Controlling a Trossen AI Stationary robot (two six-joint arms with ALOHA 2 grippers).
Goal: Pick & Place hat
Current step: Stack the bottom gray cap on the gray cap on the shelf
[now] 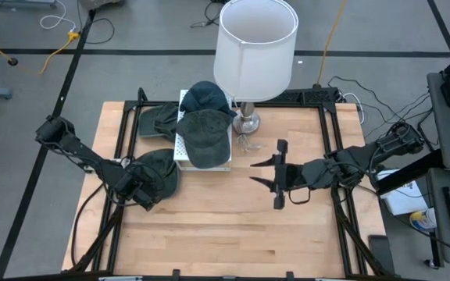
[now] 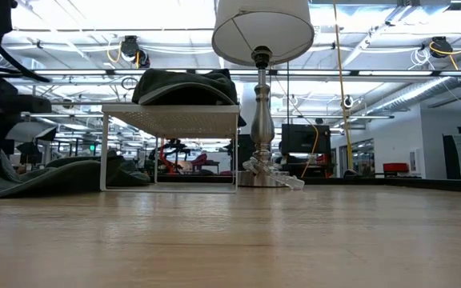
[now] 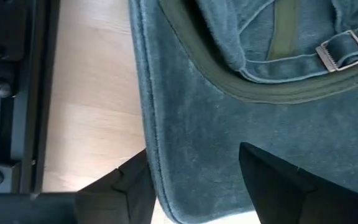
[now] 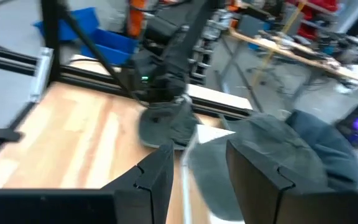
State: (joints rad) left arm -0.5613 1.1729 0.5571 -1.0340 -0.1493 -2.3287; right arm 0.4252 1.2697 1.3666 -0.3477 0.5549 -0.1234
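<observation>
A dark green cap (image 1: pixel 159 167) lies on the table left of the white rack, and it also shows at the low view's left edge (image 2: pixel 6 186). My left gripper (image 1: pixel 135 186) is at its near-left side. In the left wrist view the cap's brim (image 3: pixel 191 106) fills much of the picture, with its inner band and strap buckle (image 3: pixel 344 50) showing. The open left gripper (image 3: pixel 194 168) has one finger on each side of the brim's edge. My right gripper (image 1: pixel 260 173) hovers open over mid-table, pointing left (image 4: pixel 197 162). My left gripper stands open at the cap's brim edge (image 3: pixel 157 155). One finger (image 3: pixel 126 190) is beside the edge and the other finger (image 3: pixel 284 183) is in front of the brim's surface. I cannot tell whether either finger touches the cloth.
A white wire rack (image 1: pixel 180 148) carries a green cap (image 1: pixel 204 136), with a bluish cap (image 1: pixel 206 97) behind it. Another green cap (image 1: pixel 158 119) lies on the table to the rack's left. A lamp (image 1: pixel 255 47) stands right of the rack. Bare wood lies toward the near edge.
</observation>
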